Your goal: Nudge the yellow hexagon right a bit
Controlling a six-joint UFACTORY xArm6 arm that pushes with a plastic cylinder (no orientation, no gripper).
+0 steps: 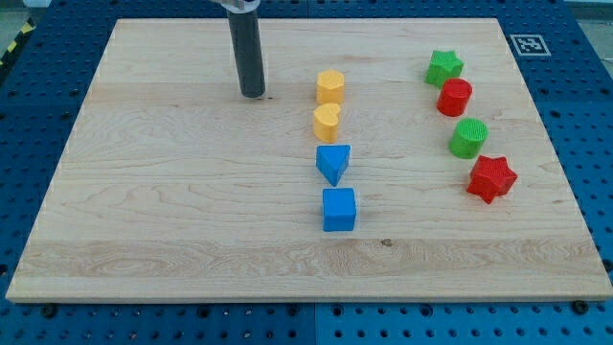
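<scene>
The rod [247, 48] above my tip [253, 95] is cut off by the view's top edge. Far right of my tip, the green star [443, 66] is partly hidden behind the red cylinder [455, 97].

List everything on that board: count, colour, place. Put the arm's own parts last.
yellow hexagon: 1, yellow, centre column, uppermost
yellow heart: 1, yellow, just below the hexagon
blue triangle: 1, blue, below the heart
blue cube: 1, blue, bottom of that column
green star: 1, green, view's upper right
red cylinder: 1, red, touching the star's lower side
green cylinder: 1, green, below the red one
red star: 1, red, lowest on the right
wooden board: 1, light wood, over a blue pegboard table
my tip: 1, dark rod, left of the yellow hexagon, apart from it
</scene>
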